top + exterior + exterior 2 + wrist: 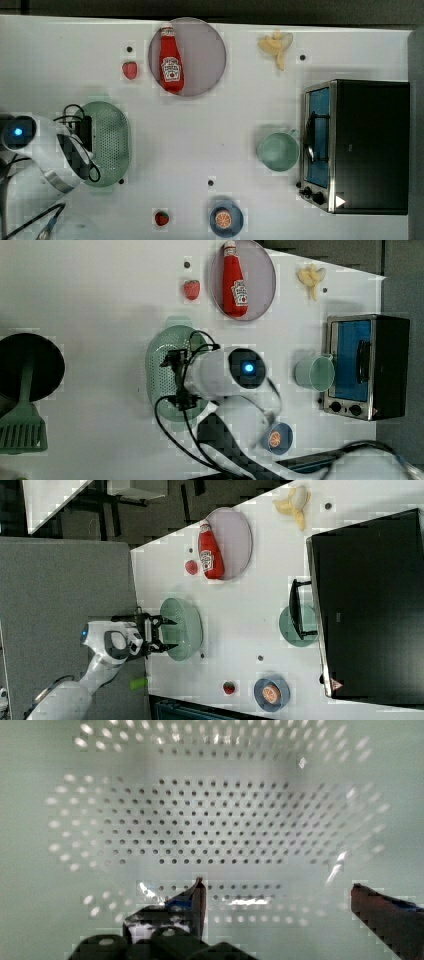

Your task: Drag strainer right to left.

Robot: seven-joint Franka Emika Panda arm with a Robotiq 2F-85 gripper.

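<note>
The strainer (pixel 107 142) sits near the top view's left edge of the white table (pixel 210 125), about midway between that edge's two corners. It is an oval bowl of mint-green plastic with a flat base dotted by rows of small holes, sloping perforated walls and a small tab handle at each end. It looks light and stiff, with a smooth, hard surface, so it should slide easily on the table and could tip if pulled from high up on one side. The thin rim looks like the best hold: one finger inside the wall and one outside, low down, so that the pull runs along the table. The tabs also offer a grip but look small.

The gripper (pixel 167 634) hangs over the strainer's near wall with its fingers (pixel 197 900) spread wide and grasping nothing. In the wrist view the black fingertips sit above the perforated base, apart from it.

Elsewhere on the table are a glossy red ketchup bottle (pixel 170 60) lying on a round grey plate (pixel 205 55), a mint-green cup (pixel 278 151) just beside a metal toaster oven (pixel 357 145), and two small strawberries (pixel 130 70).
</note>
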